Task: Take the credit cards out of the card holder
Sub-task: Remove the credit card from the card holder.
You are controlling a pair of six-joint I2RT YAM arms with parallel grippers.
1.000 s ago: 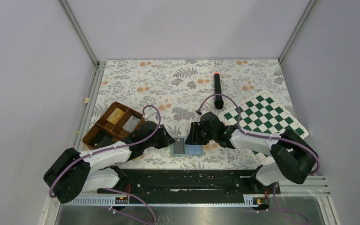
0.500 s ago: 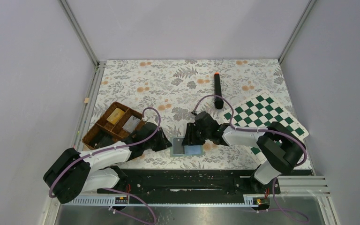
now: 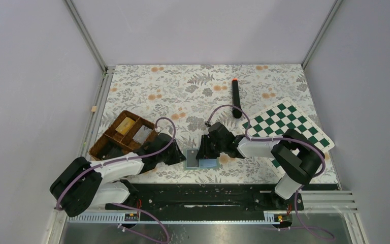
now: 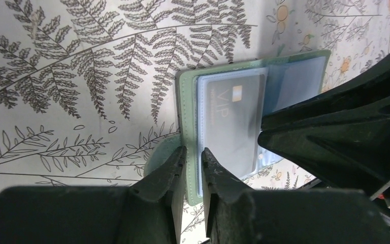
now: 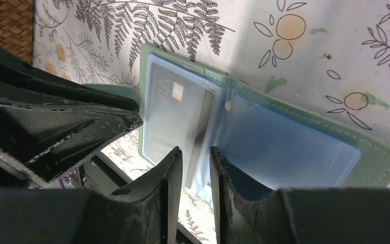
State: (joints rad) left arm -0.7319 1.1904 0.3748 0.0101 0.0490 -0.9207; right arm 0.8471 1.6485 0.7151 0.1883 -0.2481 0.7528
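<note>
The left gripper (image 4: 193,152) has its jaws drawn narrow, with only a slit between them. The green border of the card holder (image 4: 187,104) fills that slit near the holder's lower left corner in the left wrist view. Whether the jaws pinch the border or only rest on it cannot be told.

The right gripper (image 5: 196,152) has its jaws a little apart, also narrow. They stand over the right edge of the credit card (image 5: 177,122), and that edge shows in the gap without being clamped. The card is dark grey, marked VIP with a small gold chip. It sits in a clear sleeve on the left panel of the open holder, and the other panel is pale blue.

From above, the holder lies flat at the lower middle of the frame. The left claw comes in from its left and the right claw from its upper right.

Under it is a white tablecloth (image 3: 183,86) printed with grey ferns and orange blossoms. A brown wicker tray (image 3: 105,132) sits at the left, holding a yellowish block (image 3: 126,124). A green-and-white chessboard (image 3: 284,124) lies at the right, and a black stick with an orange tip (image 3: 236,99) lies at the upper middle. Pale grey walls (image 3: 203,30) and metal frame posts (image 3: 85,35) close in the table.
</note>
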